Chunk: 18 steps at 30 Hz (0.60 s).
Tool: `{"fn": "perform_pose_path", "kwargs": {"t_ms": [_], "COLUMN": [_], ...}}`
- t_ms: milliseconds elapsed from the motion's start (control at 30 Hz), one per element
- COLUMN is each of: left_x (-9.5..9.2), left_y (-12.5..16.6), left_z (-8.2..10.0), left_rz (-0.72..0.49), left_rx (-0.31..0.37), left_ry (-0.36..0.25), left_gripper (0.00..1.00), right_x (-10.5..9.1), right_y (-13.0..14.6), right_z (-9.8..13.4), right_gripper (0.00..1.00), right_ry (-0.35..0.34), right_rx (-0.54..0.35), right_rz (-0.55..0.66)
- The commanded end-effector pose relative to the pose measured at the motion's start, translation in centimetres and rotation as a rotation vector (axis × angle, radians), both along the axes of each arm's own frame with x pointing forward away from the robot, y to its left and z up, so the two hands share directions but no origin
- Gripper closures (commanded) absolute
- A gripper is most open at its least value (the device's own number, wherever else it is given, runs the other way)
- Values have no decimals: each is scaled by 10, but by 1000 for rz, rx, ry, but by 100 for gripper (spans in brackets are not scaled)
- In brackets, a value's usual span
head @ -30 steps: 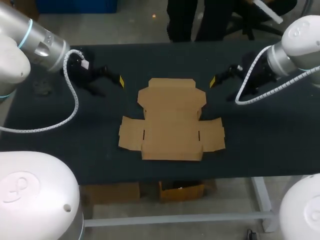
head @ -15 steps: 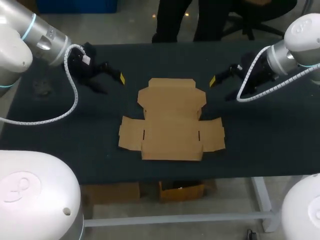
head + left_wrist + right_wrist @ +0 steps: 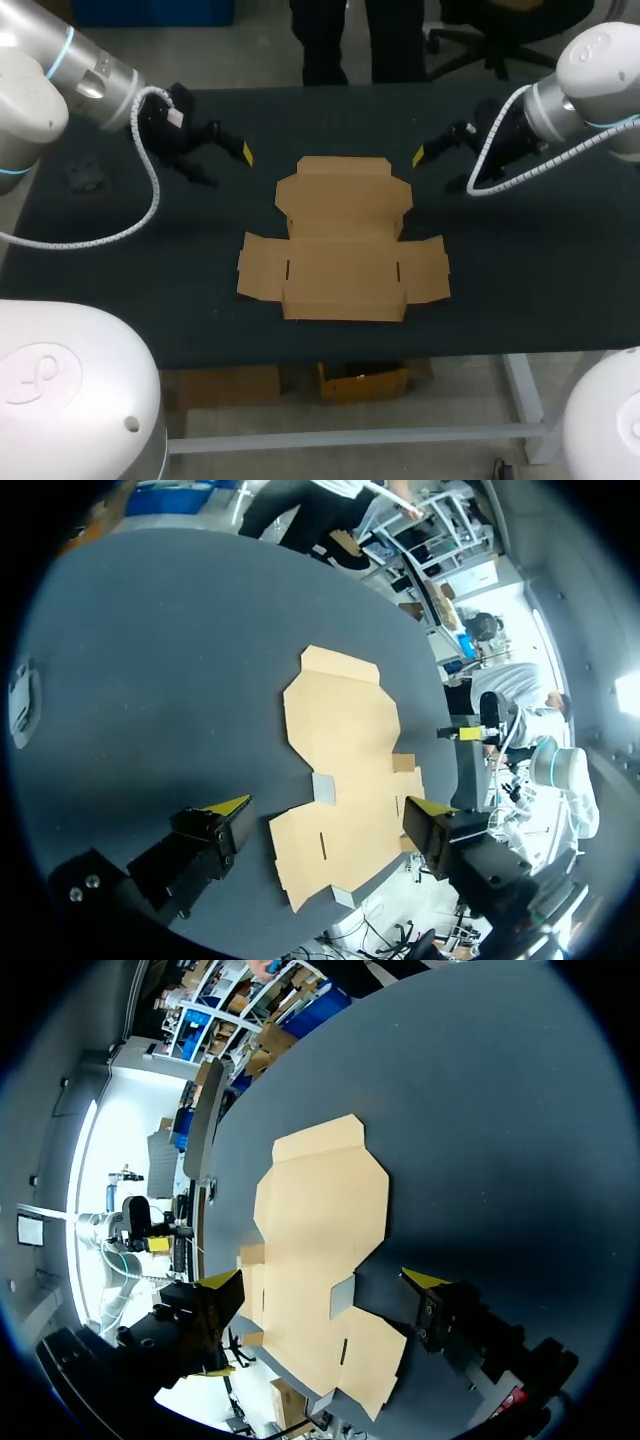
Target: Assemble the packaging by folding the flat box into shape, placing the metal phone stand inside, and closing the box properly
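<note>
Folding was not yet begun; flat box (image 3: 343,240) lay unfolded on the table (image 3: 540,270); left claw (image 3: 225,165) and right claw (image 3: 438,170) hung spread and empty beside its far flap; next move, I judge, calls for raising a side panel.

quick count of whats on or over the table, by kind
flat cardboard box: 1
claws, left claw and right claw, both open: 2
small grey object near the table's left edge: 1
total: 4

My dark table (image 3: 520,280) carries the flat, unfolded cardboard box (image 3: 343,240) at its middle and a small greyish object (image 3: 86,178) far left.
</note>
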<state>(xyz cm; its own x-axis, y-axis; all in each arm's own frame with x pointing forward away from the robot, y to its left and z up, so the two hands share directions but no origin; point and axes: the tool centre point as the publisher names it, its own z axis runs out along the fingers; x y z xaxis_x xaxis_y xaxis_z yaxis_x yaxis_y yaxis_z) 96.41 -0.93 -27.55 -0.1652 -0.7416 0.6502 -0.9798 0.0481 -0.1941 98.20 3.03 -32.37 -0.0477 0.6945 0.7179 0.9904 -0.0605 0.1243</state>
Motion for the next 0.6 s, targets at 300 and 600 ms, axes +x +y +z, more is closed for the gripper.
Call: {"fn": "perform_pose_path", "kwargs": {"t_ms": [300, 600], "left_x": [24, 42], "left_y": [0, -1], "left_z": [-1, -4], "left_rz": [-11, -24], "left_rx": [5, -34], "left_ry": [14, 19], "left_gripper": [0, 0], "right_x": [27, 24], "right_y": [3, 12], "right_z": [-29, -49], "right_gripper": [56, 55], "right_ry": [112, 110], "right_rx": [33, 82], "right_rz": [-1, -24]}}
